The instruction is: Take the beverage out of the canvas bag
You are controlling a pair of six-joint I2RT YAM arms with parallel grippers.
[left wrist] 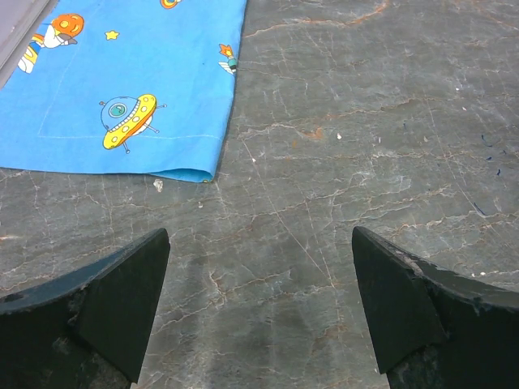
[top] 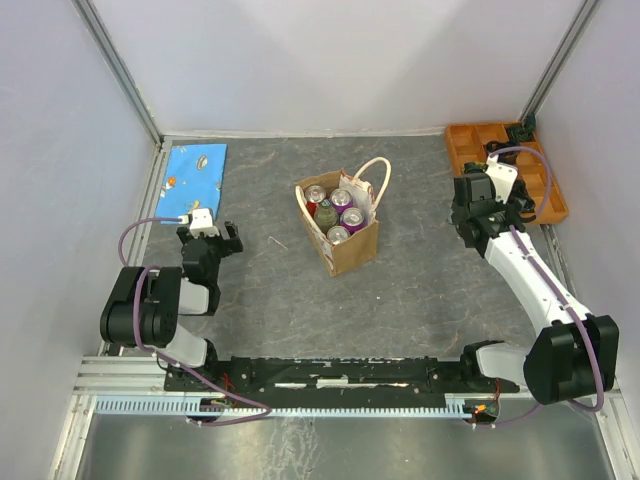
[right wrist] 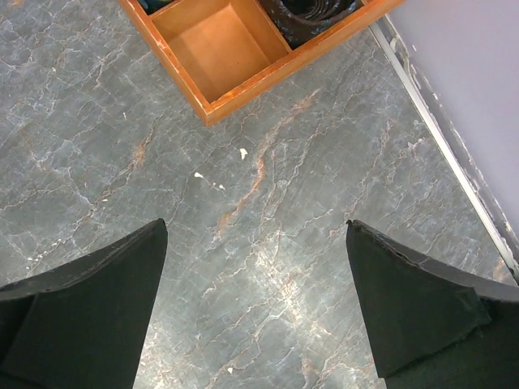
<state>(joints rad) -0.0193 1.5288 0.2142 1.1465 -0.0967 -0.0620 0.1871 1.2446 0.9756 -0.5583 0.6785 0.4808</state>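
both pairs of jaws are spread wide and empty: the right gripper (right wrist: pixel 255 235) over the table (right wrist: pixel 243 308) by the orange tray (right wrist: pixel 219 49), the left gripper (left wrist: pixel 259 239) by the blue cloth (left wrist: pixel 122 73). the canvas bag (top: pixel 352 248) stands mid-table, well apart from both, with the cans (top: pixel 342 198) upright inside. a can looks stiff and smooth, and probably heavy if full; pinch it from above, across its top. the bag is soft and may lift along. no label can be read.

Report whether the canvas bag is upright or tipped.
Upright: the canvas bag stands on its base, mouth facing up, with the cans standing inside.
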